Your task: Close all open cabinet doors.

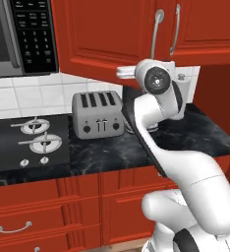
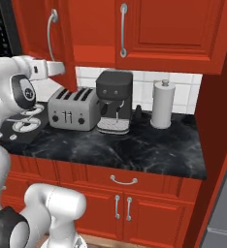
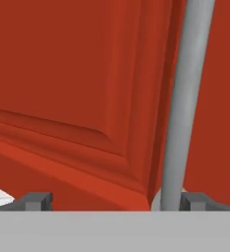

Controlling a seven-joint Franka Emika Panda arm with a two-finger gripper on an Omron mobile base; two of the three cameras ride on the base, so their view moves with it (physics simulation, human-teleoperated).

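The left upper cabinet door, glossy red with a raised inner panel and a curved silver handle, stands ajar, swung out from the cabinet front. The right upper door beside it sits flush, closed.

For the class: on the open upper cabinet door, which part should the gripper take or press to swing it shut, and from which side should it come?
Probably the free edge by the door's handle, farthest from the hinge. Come from the front face, where the gripper already sits; the upright bar stands off the panel.
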